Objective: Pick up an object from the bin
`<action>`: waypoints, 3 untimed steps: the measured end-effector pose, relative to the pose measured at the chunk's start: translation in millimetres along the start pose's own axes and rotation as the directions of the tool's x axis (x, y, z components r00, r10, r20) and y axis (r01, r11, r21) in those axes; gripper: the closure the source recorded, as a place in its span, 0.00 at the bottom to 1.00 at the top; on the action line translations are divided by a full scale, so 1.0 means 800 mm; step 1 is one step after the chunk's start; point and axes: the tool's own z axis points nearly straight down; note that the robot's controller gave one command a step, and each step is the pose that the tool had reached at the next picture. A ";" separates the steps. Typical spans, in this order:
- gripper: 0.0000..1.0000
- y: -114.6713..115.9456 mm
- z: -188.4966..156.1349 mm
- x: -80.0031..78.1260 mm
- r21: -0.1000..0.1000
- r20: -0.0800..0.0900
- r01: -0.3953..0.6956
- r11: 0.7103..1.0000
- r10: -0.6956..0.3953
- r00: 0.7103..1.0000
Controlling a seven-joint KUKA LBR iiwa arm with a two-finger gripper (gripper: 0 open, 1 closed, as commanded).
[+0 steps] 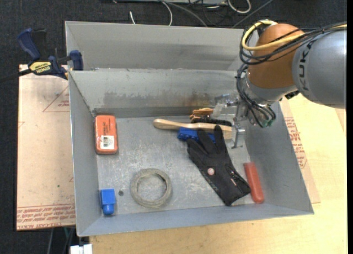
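Gripper (235,128) is seen low at the back right of the bin (165,85), over the end of a wooden-handled tool (175,124) and the top of a black glove (216,163). Its opening cannot be told, and nothing is seen held. The glove is judged light and limp, best pinched at a fold; the handle is judged stiff. The arm (325,65) is extended in from the right, wrist turned down.

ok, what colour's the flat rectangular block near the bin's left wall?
The block is orange, seen best in the camera view.
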 end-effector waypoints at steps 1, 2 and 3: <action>0.00 -0.012 0.049 -0.006 0.000 0.005 -0.065 0.998 0.065 0.998; 0.00 0.032 0.058 -0.004 0.000 0.003 0.149 0.989 -0.149 0.989; 1.00 0.009 0.059 -0.007 -0.001 0.004 -0.232 0.973 0.232 0.973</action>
